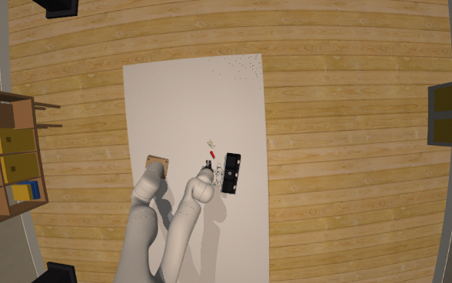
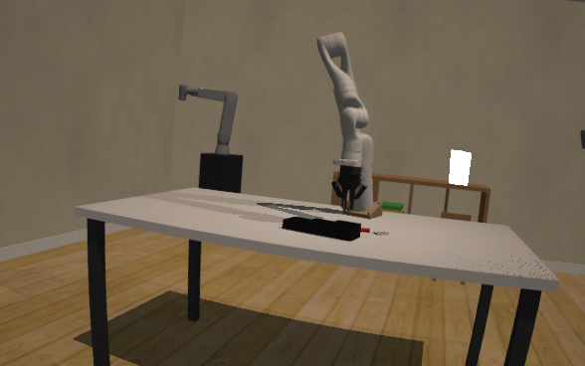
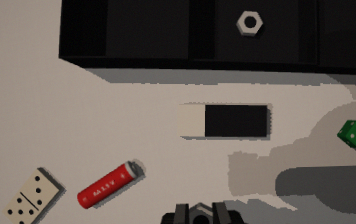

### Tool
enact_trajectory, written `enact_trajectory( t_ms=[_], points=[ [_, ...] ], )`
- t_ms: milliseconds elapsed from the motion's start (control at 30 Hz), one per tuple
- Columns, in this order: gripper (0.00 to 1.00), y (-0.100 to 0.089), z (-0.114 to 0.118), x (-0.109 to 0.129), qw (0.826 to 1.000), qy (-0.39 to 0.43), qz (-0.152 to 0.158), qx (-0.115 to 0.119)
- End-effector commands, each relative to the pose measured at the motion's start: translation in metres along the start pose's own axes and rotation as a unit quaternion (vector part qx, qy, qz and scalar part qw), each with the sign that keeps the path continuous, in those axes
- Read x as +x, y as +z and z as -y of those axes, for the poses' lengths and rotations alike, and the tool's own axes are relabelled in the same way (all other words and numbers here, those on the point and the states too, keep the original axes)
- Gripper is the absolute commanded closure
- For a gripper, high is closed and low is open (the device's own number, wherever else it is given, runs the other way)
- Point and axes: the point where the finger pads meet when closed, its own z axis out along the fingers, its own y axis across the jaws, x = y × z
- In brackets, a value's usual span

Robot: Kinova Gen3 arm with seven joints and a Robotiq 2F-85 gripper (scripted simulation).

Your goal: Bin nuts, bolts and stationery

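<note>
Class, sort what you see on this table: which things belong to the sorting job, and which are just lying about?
Part of the job: black bins; hex nut, already in a bin; black-and-white eraser, on the table; gripper, shut on a small item too hidden to name.

Just lying about: red battery; domino; green die.

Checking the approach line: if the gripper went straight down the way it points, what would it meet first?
Probably the bare table beside the black-and-white eraser; the gripper, shut on something small I cannot identify, seems offset from it, though depth is unclear.
</note>
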Motion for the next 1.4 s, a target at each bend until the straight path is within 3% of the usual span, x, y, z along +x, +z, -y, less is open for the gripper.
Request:
enact_trajectory(
  t_ms=[0,133,400,500,733,1000,1067,1367],
  points=[
    [0.89,-0.003,0.0,0.005,1.0,0.0,-0.005,0.002],
    [0.89,-0.003,0.0,0.005,1.0,0.001,-0.005,0.002],
    [0.89,-0.002,-0.019,0.047,1.0,0.004,0.0,-0.002],
    [0.89,-0.002,-0.019,0.047,1.0,0.004,0.0,-0.002],
    [0.89,-0.002,-0.03,0.087,0.984,0.178,0.0,-0.001],
    [0.89,-0.003,-0.042,0.123,0.932,0.363,0.0,0.0],
    [0.89,-0.003,-0.042,0.123,0.932,0.363,0.0,0.0],
    [0.89,-0.004,-0.042,0.126,0.823,0.567,-0.006,0.003]
  ],
)
